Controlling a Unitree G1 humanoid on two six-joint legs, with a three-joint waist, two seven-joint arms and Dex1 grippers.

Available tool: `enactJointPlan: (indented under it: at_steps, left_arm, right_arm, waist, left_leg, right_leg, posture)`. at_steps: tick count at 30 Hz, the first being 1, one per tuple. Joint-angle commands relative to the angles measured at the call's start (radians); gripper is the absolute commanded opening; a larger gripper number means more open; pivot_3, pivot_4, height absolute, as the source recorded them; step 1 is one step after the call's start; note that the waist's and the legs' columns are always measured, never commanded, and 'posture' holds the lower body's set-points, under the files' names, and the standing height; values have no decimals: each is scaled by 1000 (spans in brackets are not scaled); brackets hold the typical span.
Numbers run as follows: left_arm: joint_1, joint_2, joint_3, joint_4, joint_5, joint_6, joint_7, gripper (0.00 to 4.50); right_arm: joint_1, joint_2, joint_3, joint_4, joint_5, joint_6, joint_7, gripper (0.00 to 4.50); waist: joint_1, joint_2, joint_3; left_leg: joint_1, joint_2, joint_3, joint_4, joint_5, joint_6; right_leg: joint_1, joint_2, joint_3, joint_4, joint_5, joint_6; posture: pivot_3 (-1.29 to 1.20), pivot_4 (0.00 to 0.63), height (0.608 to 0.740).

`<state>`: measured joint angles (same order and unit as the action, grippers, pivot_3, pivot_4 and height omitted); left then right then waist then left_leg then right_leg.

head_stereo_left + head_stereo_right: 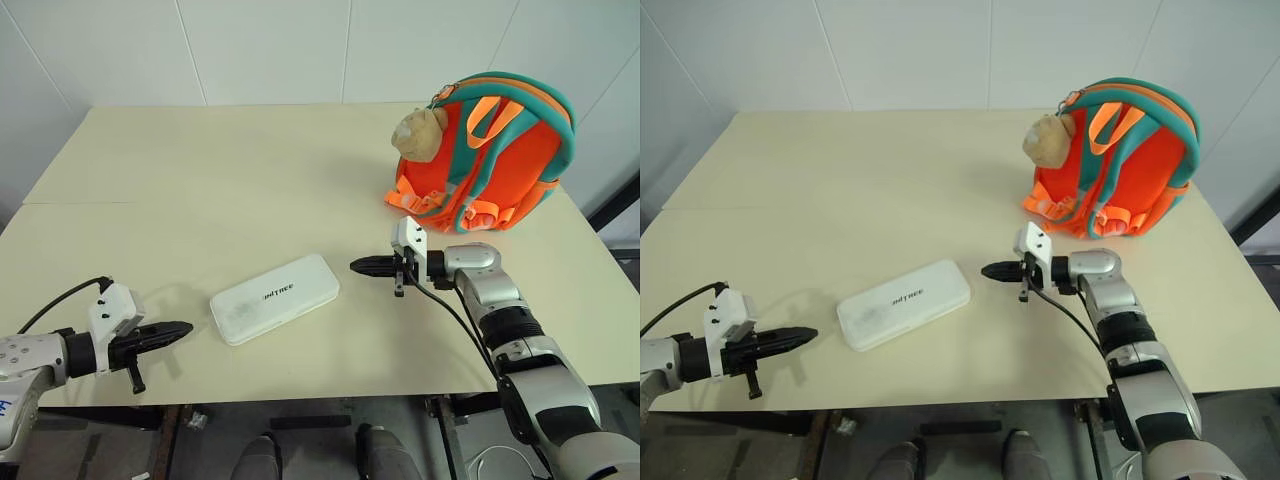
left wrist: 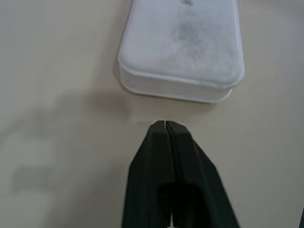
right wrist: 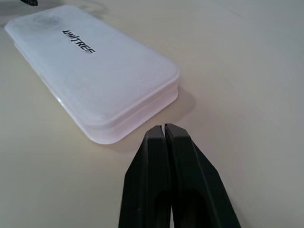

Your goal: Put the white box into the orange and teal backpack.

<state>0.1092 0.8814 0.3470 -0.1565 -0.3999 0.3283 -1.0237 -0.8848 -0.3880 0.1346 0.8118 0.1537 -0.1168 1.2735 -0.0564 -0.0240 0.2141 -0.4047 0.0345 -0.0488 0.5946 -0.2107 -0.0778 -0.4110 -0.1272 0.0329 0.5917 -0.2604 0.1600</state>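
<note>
A pale cream table (image 1: 250,180) stands against white wall panels. One orange and teal backpack (image 1: 490,150) sits upright at the table's far right, a tan plush animal (image 1: 418,130) hanging on its front. One white box (image 1: 275,297) lies flat near the front edge, between the two arms, its dark lettering facing up. The right arm reaches in from the right, bent at the elbow, its right gripper (image 1: 362,265) pointing left at the box's near end, fingers pressed together and holding nothing, just short of the box. The left gripper (image 1: 178,329) lies low beside the opposite end, also closed and empty, not touching.
</note>
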Motion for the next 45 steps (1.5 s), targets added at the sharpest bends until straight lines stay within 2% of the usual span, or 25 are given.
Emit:
enactJointPlan:
  at_steps: [1,7,13,21,26,36,45]
  left_arm:
    - [-38,-13,-63,-18,23,-2,17,13]
    - [-117,-22,-140,19,47,3,35,13]
    - [-215,-37,-204,86,72,-21,12,13]
    - [-321,-87,-277,167,110,-51,-11,13]
    - [-428,-170,-349,266,153,-86,-17,13]
    - [-575,-292,-418,381,214,-124,-30,13]
    - [-596,-330,-421,391,241,-130,-11,13]
  right_arm:
    - [-47,54,8,104,-35,-65,-26,0]
    - [-64,102,5,172,-62,-100,-17,0]
    - [2,116,1,81,-40,-61,13,0]
    - [198,6,8,-338,41,186,95,0]
    - [314,-66,-7,-525,74,299,80,0]
    - [342,-141,-65,-504,54,283,11,0]
    - [338,-161,-77,-488,70,300,11,0]
  waist:
    - [-1,0,0]
    - [0,0,0]
    - [1,0,0]
    - [21,0,0]
    - [35,1,-1]
    - [32,1,-1]
    - [31,1,-1]
  left_leg:
    - [0,0,0,0,0,0]
    - [0,0,0,0,0,0]
    - [1,0,0,0,1,0]
    - [2,0,0,2,2,0]
    - [2,0,0,5,2,0]
    - [1,0,0,14,3,2]
    - [1,-1,0,14,3,2]
  right_leg:
    - [0,0,0,0,0,0]
    - [0,0,0,1,0,0]
    - [0,0,0,3,0,0]
    - [1,0,0,5,0,0]
    - [3,0,0,5,1,1]
    - [12,0,0,-5,3,-4]
    - [13,0,0,-6,5,-1]
  posture:
    - [0,150,740]
    - [0,150,740]
    - [0,150,740]
    - [0,150,740]
    - [0,150,740]
    - [0,150,740]
    - [0,150,740]
